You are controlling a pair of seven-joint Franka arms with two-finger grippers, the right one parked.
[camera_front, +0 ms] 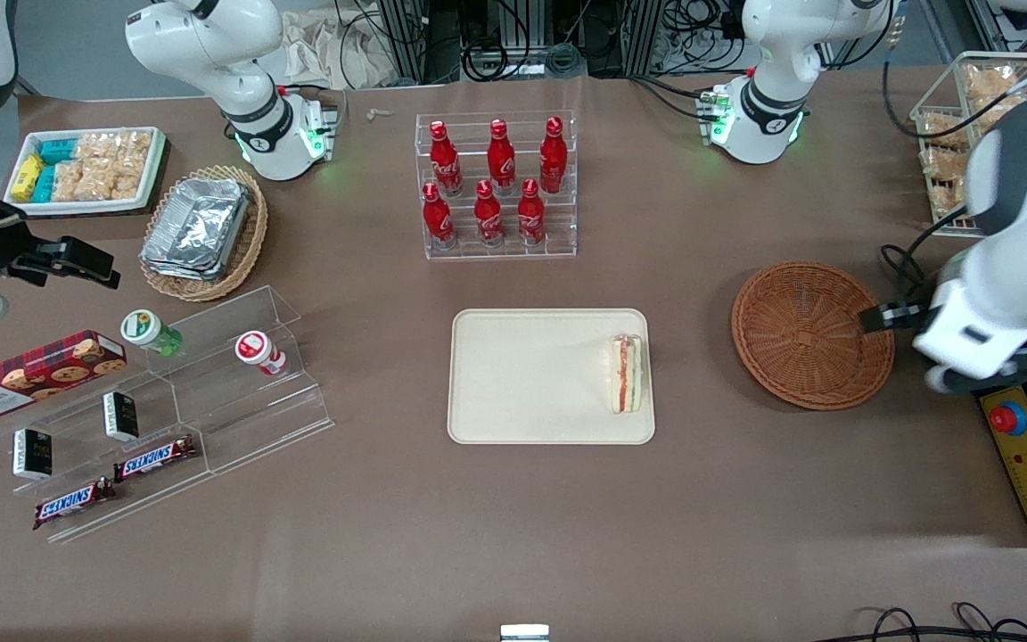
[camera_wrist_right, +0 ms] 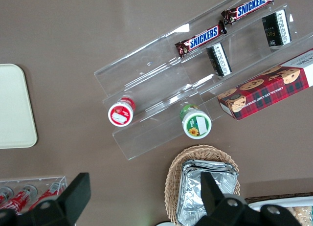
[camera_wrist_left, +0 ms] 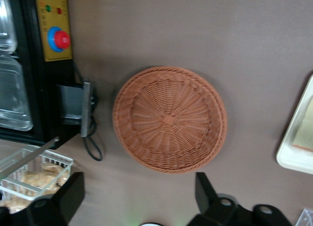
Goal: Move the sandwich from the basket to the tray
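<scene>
The sandwich (camera_front: 627,373) lies on the cream tray (camera_front: 549,376), close to the tray's edge that faces the basket, with its red and green filling stripe showing. The reddish-brown wicker basket (camera_front: 812,334) is empty and stands beside the tray, toward the working arm's end of the table. My left gripper (camera_front: 890,316) hangs above the basket's rim on the side away from the tray. In the left wrist view the gripper (camera_wrist_left: 139,189) is open and empty, with the basket (camera_wrist_left: 169,119) just off its fingertips and a corner of the tray (camera_wrist_left: 292,160) in sight.
A clear rack of red cola bottles (camera_front: 497,187) stands farther from the camera than the tray. A yellow control box with a red button (camera_front: 1026,464) and a white wire rack of snack bags (camera_front: 968,134) are near the working arm. Acrylic steps with snacks (camera_front: 157,419) lie toward the parked arm's end.
</scene>
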